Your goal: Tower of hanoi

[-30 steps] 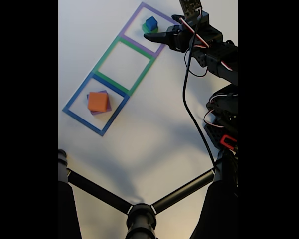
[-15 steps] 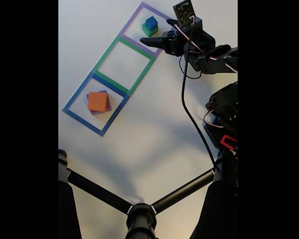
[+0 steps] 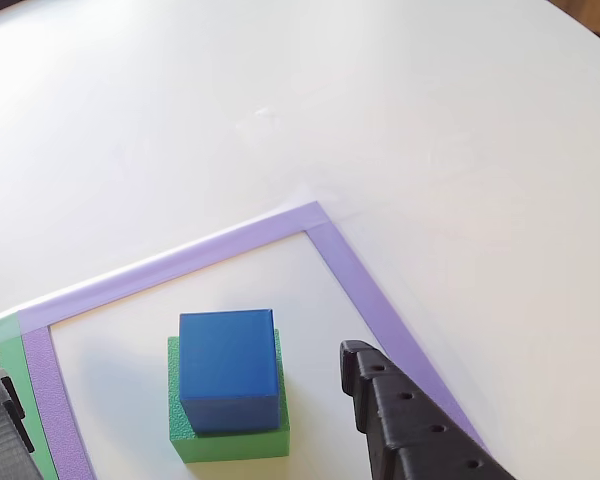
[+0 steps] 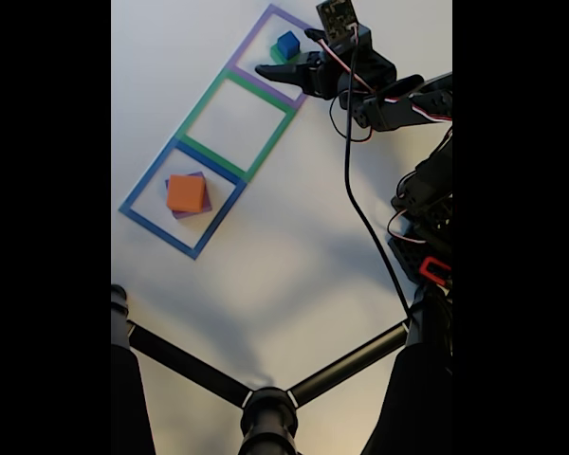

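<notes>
The blue cube [image 3: 228, 368] sits on top of the green block [image 3: 232, 442] inside the purple taped square [image 3: 360, 280]. My gripper [image 3: 178, 365] is open, with one black finger [image 3: 405, 425] to the cube's right and the other at the left edge, neither touching it. In the fixed view the gripper [image 4: 286, 52] reaches over the blue cube [image 4: 287, 44] and green block [image 4: 276, 56] at the top. The orange block [image 4: 186, 192] lies on the flat purple block [image 4: 206, 202] in the blue taped square.
The green taped square [image 4: 235, 116] between the two stacks holds nothing. The arm's body and cable [image 4: 360, 218] run down the right side. Black stand legs [image 4: 266, 398] cross the bottom of the fixed view. White tabletop lies between them.
The gripper has swung left and up in the fixed view, only slightly and still over the blue-on-green stack, staying open. No block has moved.
</notes>
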`<state>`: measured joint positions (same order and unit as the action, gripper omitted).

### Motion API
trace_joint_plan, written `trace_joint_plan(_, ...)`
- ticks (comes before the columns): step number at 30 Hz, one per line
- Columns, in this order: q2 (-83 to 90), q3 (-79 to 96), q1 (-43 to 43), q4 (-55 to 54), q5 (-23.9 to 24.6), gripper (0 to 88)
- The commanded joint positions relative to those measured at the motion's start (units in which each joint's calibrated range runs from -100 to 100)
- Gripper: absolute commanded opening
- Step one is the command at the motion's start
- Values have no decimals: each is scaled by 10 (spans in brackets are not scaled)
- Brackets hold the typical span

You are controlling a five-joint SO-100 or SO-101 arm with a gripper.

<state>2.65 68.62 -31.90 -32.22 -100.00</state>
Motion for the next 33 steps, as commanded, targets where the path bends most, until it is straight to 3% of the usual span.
trace_joint_plan(1, -6, -24, 11, -21, 0, 356)
trace_joint_plan(19, -34, -37, 19, -32, 0, 284)
trace_joint_plan(33, -38, -41, 27, -37, 0, 130)
